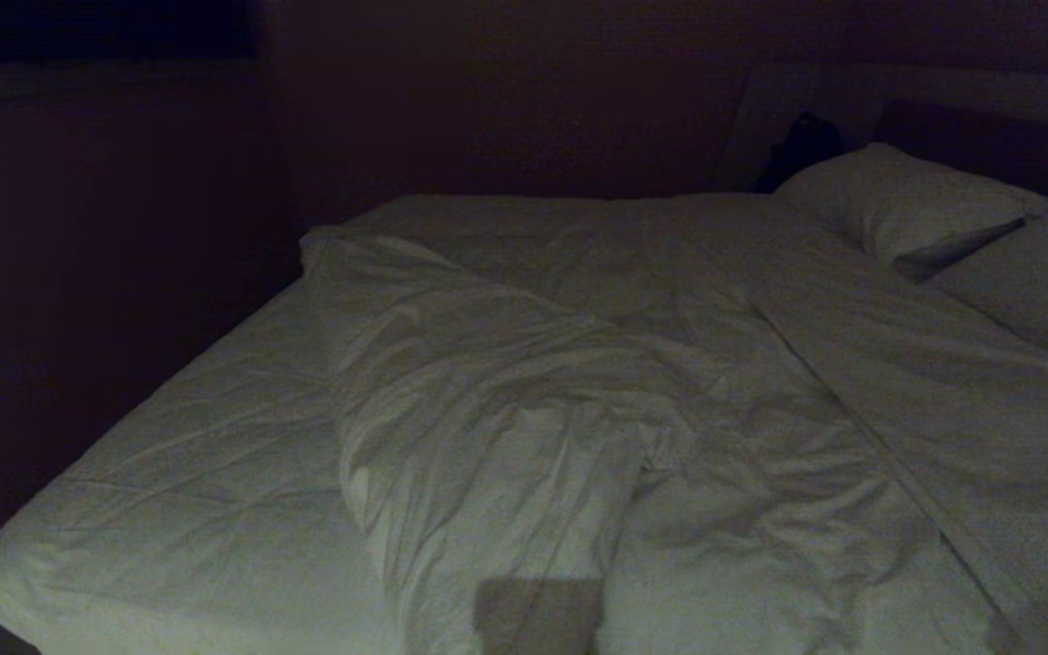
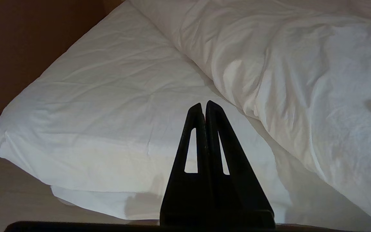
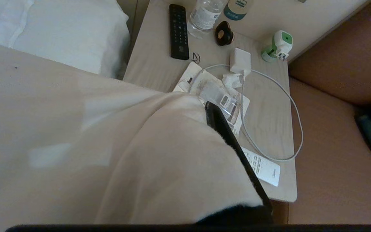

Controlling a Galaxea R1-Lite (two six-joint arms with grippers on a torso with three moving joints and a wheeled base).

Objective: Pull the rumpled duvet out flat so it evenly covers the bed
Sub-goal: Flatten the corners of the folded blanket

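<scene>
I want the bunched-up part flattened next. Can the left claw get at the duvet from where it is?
Probably yes: the left claw, shut, hangs over the white sheet, and nothing lies between it and the duvet.

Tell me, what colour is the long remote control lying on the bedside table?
Black. The remote control shows best in the right wrist view, on the pale wooden bedside table.

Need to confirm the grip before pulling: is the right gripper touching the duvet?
Touching. The right wrist view shows the duvet draped over the right gripper, cloth pressed against its visible finger.
</scene>
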